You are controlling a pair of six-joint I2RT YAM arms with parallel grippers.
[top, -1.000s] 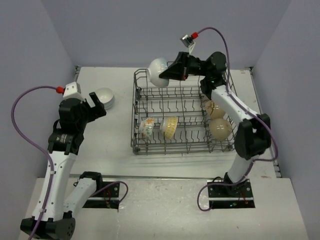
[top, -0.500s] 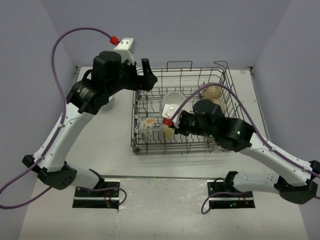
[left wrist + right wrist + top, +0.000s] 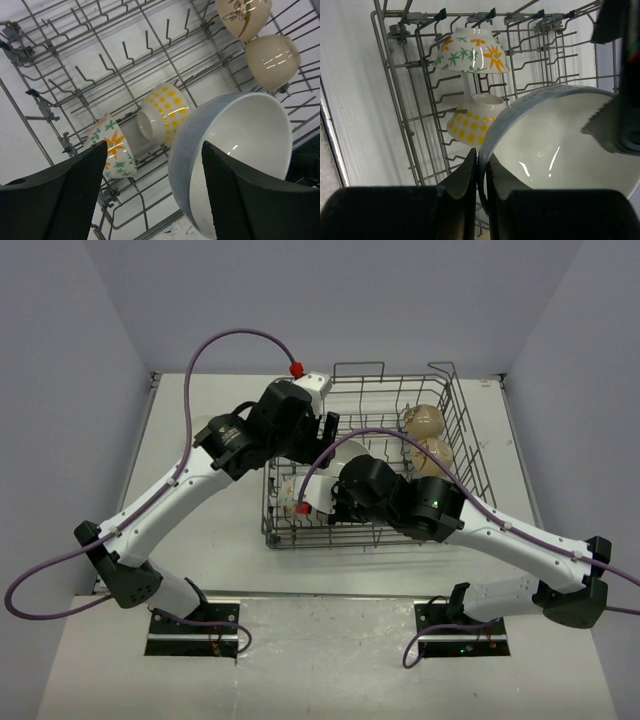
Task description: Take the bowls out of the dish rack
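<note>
The dish rack [image 3: 455, 390] is sitting mid-table, and the unloading is looking at most half done. The right gripper [image 3: 480, 165] is pinching the rim of a white bowl [image 3: 245, 140], holding it tilted above the rack's near left part, while the left gripper [image 3: 154, 150] is hovering over it, fingers spread. Five bowls are waiting inside: three tan bowls [image 3: 424, 420] at the right, and a floral bowl [image 3: 472, 52] beside a yellow-dotted bowl [image 3: 470, 125].
</note>
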